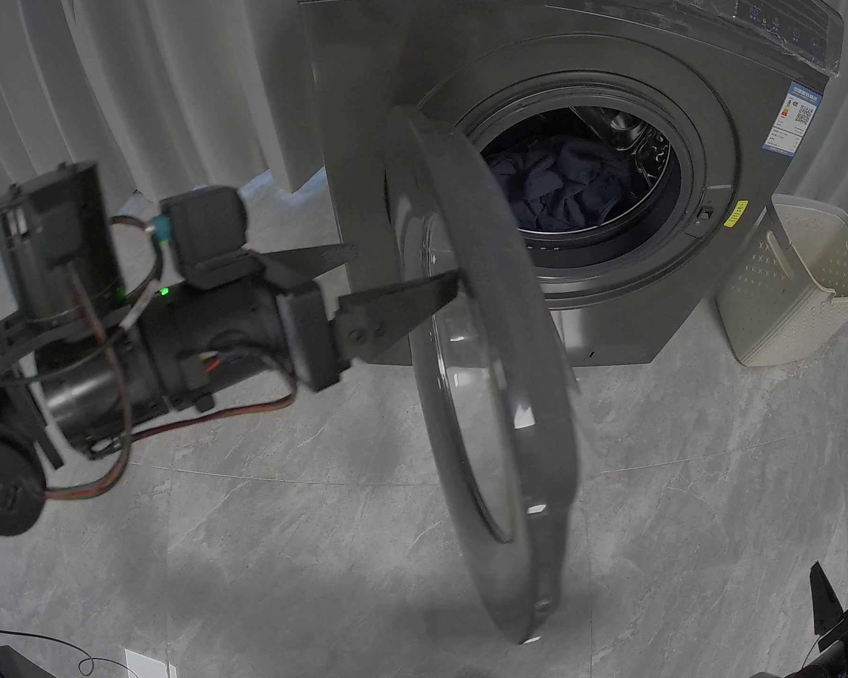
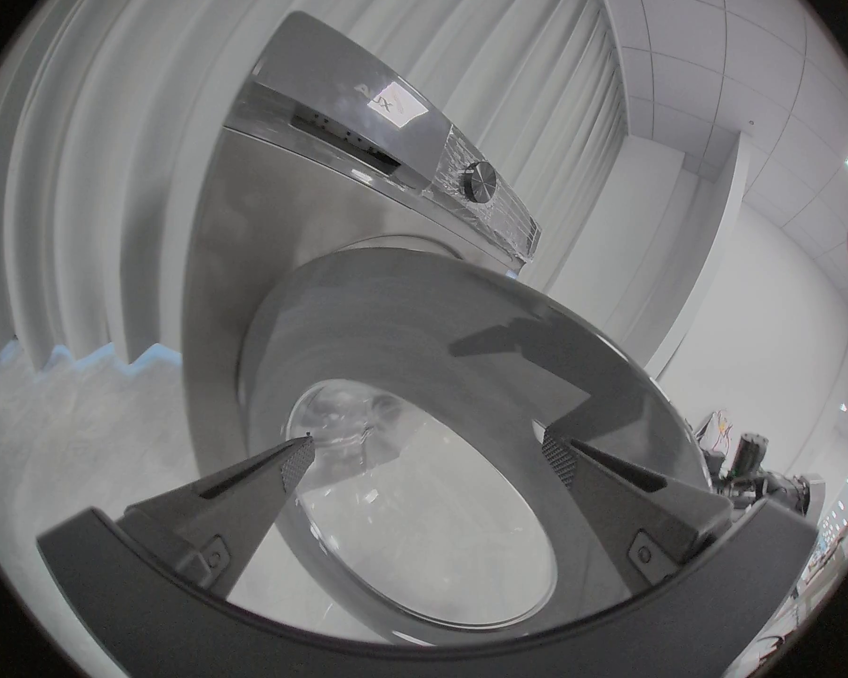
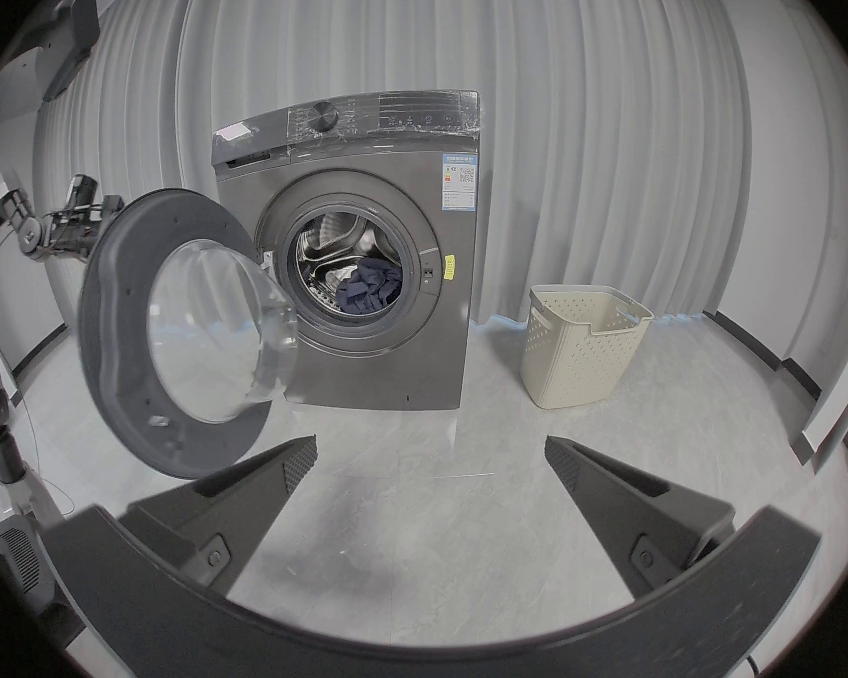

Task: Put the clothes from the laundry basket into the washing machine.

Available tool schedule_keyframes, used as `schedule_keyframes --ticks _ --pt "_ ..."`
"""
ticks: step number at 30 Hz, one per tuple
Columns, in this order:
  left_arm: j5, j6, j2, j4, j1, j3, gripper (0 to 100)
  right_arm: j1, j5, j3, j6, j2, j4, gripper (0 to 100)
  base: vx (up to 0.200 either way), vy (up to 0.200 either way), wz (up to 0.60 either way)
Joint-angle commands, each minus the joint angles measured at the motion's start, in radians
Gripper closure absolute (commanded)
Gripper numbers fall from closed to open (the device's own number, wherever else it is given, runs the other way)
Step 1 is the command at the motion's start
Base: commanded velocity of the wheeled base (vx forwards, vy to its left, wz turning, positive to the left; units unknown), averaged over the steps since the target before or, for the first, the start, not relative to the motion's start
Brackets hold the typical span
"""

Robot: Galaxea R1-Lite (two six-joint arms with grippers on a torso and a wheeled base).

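Navy clothes [image 1: 561, 190] lie limp in the washing machine [image 1: 367, 96] (likely soft, light, so pinch a bunched fold); left gripper [image 1: 405, 266] and right gripper [image 3: 429, 444] gape wide.

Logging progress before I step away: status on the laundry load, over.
Left pincer open beside the open door. Right pincer open, holding nothing. Dark clothes in the drum; laundry basket looks empty. Nothing in the way.
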Motion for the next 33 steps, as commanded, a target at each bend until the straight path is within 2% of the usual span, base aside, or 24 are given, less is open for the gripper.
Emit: schedule_keyframes --ticks 1,4,5,6,8,11,13,14,15,16,19,21,22,23,24,25,26,27,28,30,32,33 --pt "0.038 -0.069 0.298 -0.073 -0.059 -0.242 0 0.000 0.000 0.013 0.000 -0.009 0.001 0 0.000 0.000 0.00" --pt "0.128 -0.114 0.427 -0.117 -0.070 -0.397 0 0.002 0.000 0.015 0.001 -0.009 -0.002 0 0.000 0.000 0.00" --pt "0.177 -0.131 0.476 -0.138 -0.071 -0.467 0 0.000 0.000 0.015 0.001 -0.009 -0.004 0 0.000 0.000 0.00" --pt "0.206 -0.144 0.511 -0.143 -0.073 -0.515 0 0.000 0.000 0.015 0.001 -0.009 -0.004 0 0.000 0.000 0.00" --pt "0.246 -0.163 0.562 -0.145 -0.073 -0.578 0 0.002 0.000 0.015 0.001 -0.009 -0.004 0 0.000 0.000 0.00" --pt "0.283 -0.171 0.586 -0.151 -0.071 -0.616 0 0.002 0.000 0.015 0.001 -0.009 -0.004 0 0.000 0.000 0.00" --pt "0.308 -0.177 0.577 -0.154 -0.070 -0.608 0 0.002 0.000 0.015 0.001 -0.009 -0.004 0 0.000 0.000 0.00" --pt "0.315 -0.198 0.537 -0.152 -0.070 -0.575 0 0.002 0.000 0.015 0.001 -0.009 -0.006 0 0.000 0.000 0.00" --pt "0.315 -0.201 0.531 -0.152 -0.070 -0.570 0 0.002 0.000 0.015 0.003 -0.010 -0.006 0 0.000 0.000 0.00" --pt "0.311 -0.221 0.440 -0.135 -0.068 -0.493 0 0.002 0.000 0.015 0.003 -0.010 -0.006 0 0.000 0.000 0.00" --pt "0.300 -0.220 0.281 -0.096 -0.071 -0.348 0 0.006 -0.001 0.015 0.003 -0.010 -0.006 0 0.000 0.000 0.00" --pt "0.282 -0.212 0.086 -0.036 -0.074 -0.174 0 0.008 -0.001 0.015 0.007 -0.010 -0.006 0 0.000 0.000 0.00" --pt "0.279 -0.212 0.072 -0.031 -0.074 -0.162 0 0.006 -0.001 0.015 0.007 -0.010 -0.006 0 0.000 0.000 0.00" --pt "0.245 -0.192 -0.113 0.033 -0.088 -0.009 0 0.005 -0.001 0.015 0.003 -0.010 -0.006 0 0.000 0.000 0.00" --pt "0.232 -0.171 -0.204 0.073 -0.093 0.060 0 0.006 -0.001 0.015 0.003 -0.010 -0.006 0 0.000 0.000 0.00" --pt "0.232 -0.171 -0.204 0.073 -0.093 0.060 0 0.006 -0.001 0.015 0.003 -0.010 -0.006 0 0.000 0.000 0.00" --pt "0.217 -0.106 -0.417 0.187 -0.090 0.201 0 0.006 -0.001 0.015 0.003 -0.010 -0.004 0 0.000 0.000 0.00" --pt "0.214 -0.082 -0.505 0.237 -0.074 0.255 0 0.006 -0.001 0.015 0.003 -0.010 -0.006 0 0.000 0.000 0.00" --pt "0.205 -0.054 -0.594 0.276 -0.047 0.315 0 0.006 -0.001 0.015 0.003 -0.010 -0.006 0 0.000 0.000 0.00" --pt "0.163 -0.017 -0.738 0.336 0.058 0.412 0 0.006 -0.001 0.015 0.003 -0.010 -0.006 0 0.000 0.000 0.00" --pt "0.119 0.003 -0.873 0.369 0.139 0.496 0 0.006 -0.001 0.015 0.003 -0.010 -0.006 0 0.000 0.000 0.00" --pt "0.116 0.004 -0.885 0.372 0.145 0.501 0 0.006 -0.001 0.015 0.003 -0.009 -0.006 0 0.000 0.000 0.00"
